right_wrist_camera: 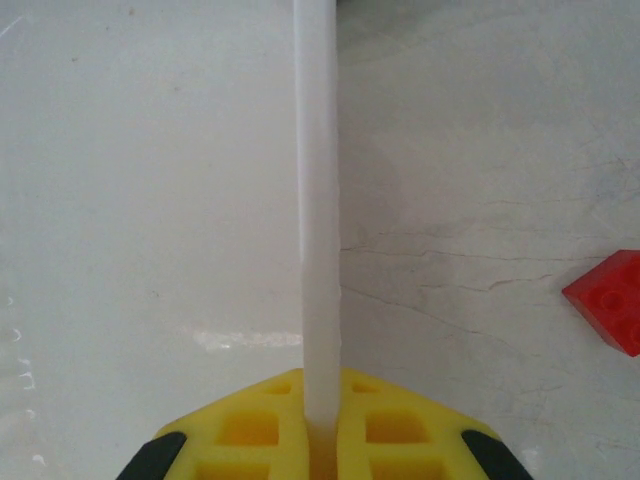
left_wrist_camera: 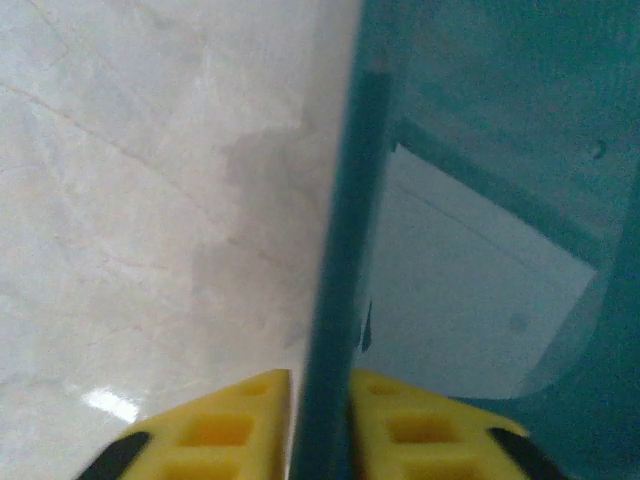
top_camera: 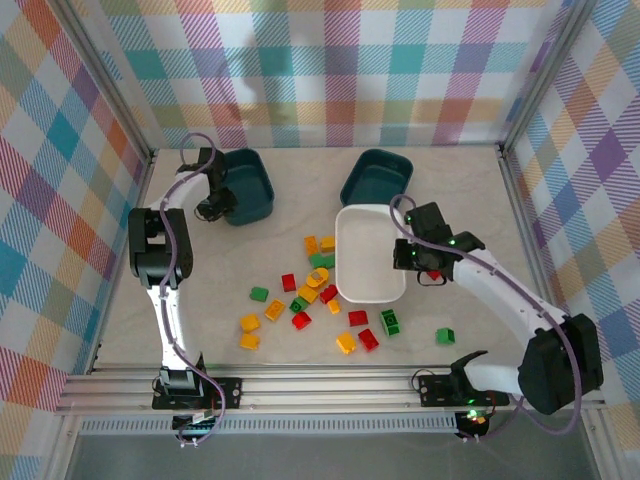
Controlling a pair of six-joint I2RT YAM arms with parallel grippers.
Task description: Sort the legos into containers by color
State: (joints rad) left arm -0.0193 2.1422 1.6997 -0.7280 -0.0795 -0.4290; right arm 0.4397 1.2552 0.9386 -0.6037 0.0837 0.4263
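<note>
Right jaws clamp the white tub point(top_camera: 368, 250) point(right_wrist_camera: 320, 200) by its right wall; left jaws clamp the rim of a dark teal tub point(top_camera: 250, 185) point(left_wrist_camera: 345, 250) well left of it. Legos point(top_camera: 310, 292) lie scattered on the bench point(top_camera: 220, 285) by the white tub's left wall.

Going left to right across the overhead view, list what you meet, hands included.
left hand → left teal tub → white tub → right hand → lone green brick. The other teal tub lies straight behind the white one, so it is left out.
</note>
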